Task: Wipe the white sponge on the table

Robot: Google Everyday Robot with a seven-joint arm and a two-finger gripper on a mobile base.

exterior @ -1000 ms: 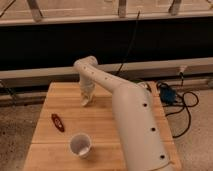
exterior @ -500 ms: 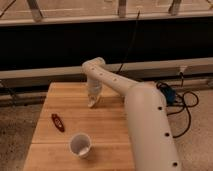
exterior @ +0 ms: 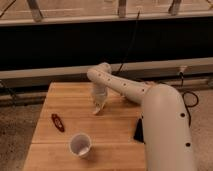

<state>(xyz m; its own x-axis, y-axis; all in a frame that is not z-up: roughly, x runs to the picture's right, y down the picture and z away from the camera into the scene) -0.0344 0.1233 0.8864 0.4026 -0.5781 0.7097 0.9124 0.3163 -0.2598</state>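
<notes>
My gripper (exterior: 99, 104) points down onto the far middle of the wooden table (exterior: 60, 100), at the end of the white arm that reaches in from the lower right. It is shut on the white sponge (exterior: 96, 110), a small off-white pad that shows at its tip and touches the tabletop. Most of the sponge is hidden by the gripper.
A round white cup (exterior: 80, 145) stands near the table's front edge. A small red object (exterior: 57, 122) lies at the left. A black object (exterior: 139, 131) lies beside the arm at the right. A dark wall and cables run behind the table.
My gripper has slid to the right along the far part of the table with the sponge under it, and a little toward the front. The cup and the red object have not moved.
</notes>
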